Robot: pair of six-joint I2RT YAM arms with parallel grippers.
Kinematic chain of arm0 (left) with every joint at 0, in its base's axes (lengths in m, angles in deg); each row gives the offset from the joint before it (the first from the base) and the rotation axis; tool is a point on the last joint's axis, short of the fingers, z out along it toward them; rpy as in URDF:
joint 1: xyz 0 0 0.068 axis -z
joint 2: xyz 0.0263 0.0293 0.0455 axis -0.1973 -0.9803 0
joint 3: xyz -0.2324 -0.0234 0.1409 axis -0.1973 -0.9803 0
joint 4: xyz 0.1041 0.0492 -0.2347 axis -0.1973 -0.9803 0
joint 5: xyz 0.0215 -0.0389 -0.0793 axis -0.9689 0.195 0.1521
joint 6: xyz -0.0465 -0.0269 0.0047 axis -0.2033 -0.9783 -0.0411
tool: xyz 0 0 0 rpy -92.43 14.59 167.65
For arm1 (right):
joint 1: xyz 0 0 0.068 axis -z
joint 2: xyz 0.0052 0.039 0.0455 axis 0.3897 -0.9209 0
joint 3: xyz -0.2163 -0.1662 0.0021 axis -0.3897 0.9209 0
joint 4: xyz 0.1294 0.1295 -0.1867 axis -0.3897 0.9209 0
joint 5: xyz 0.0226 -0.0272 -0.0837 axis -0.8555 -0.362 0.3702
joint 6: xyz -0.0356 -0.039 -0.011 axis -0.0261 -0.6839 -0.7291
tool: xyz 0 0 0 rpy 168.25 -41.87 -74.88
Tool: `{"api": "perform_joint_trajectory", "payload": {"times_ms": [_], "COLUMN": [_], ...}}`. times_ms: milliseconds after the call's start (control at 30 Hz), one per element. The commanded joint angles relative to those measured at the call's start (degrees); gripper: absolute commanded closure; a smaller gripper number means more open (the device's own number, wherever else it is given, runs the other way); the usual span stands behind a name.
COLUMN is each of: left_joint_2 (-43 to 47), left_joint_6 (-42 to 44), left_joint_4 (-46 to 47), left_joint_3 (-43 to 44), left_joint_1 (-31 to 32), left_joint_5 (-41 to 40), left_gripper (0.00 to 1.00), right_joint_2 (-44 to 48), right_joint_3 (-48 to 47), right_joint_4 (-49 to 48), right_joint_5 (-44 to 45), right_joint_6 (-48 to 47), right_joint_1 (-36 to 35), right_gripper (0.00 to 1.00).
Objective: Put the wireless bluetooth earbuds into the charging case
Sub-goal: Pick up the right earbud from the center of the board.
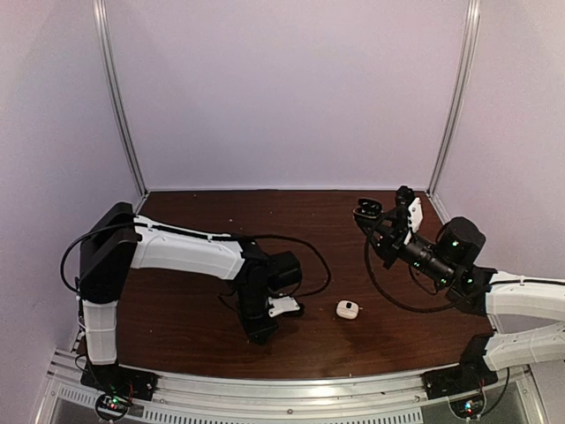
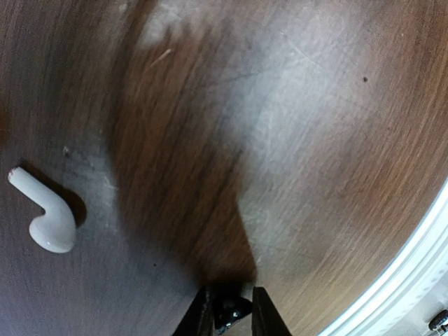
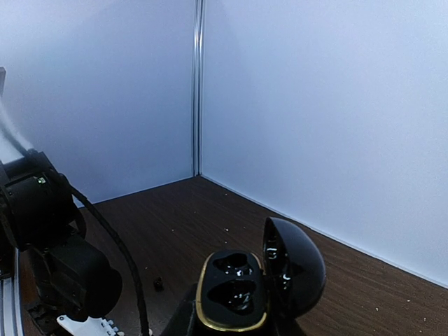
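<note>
Pinching what looks like a black earbud (image 2: 231,315), your left hand (image 2: 231,295) is closed low over the bench (image 2: 315,140), just left of the white case (image 1: 347,309). Your right hand (image 1: 374,215) grips the black case (image 3: 234,294), raised beyond and right of the white case with its lid open (both sockets empty), presumably to receive the bud. A white earbud (image 2: 47,222) lies loose on the bench. You have bare room beyond the white case, and the front rail (image 2: 402,276) runs on its near side.

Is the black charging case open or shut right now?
Open. The black case shows its lid swung aside and both wells exposed.
</note>
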Motion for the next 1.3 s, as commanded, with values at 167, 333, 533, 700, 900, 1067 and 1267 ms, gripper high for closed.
{"api": "perform_joint_trajectory", "payload": {"times_ms": [167,333,533,700,900,1067,1267], "left_joint_2": [0.05,0.65,0.79,0.80,2.26,6.29,11.42], "left_joint_6": [0.09,0.10,-0.08,-0.26,-1.21,-2.51,1.36], "left_joint_4": [-0.78,-0.78,-0.79,-0.92,0.94,6.38,13.39], "left_joint_3": [-1.88,-2.68,-3.42,-3.09,-1.87,-2.89,-7.74], "left_joint_1": [1.35,1.74,2.01,2.10,1.46,-0.60,-1.31], "left_joint_5": [-1.33,-2.00,-3.07,-3.70,-4.65,-4.26,-6.57], "left_gripper": [0.68,0.74,0.75,0.79,0.85,0.88,0.88], "right_joint_2": [1.34,1.44,1.34,1.34,1.37,1.27,0.78], "right_joint_3": [0.18,0.05,-0.06,-0.08,-0.08,-0.08,-0.34], "right_joint_4": [-0.23,-0.25,-0.04,0.06,0.05,-0.10,-0.22], "right_joint_5": [0.34,0.38,0.35,0.38,0.54,0.62,0.20], "right_joint_6": [0.29,0.29,0.16,0.09,-0.01,0.15,0.29], "right_joint_1": [0.47,0.52,0.52,0.45,0.45,0.42,0.43], "right_gripper": [1.00,1.00,1.00,1.00,1.00,1.00,1.00]}}
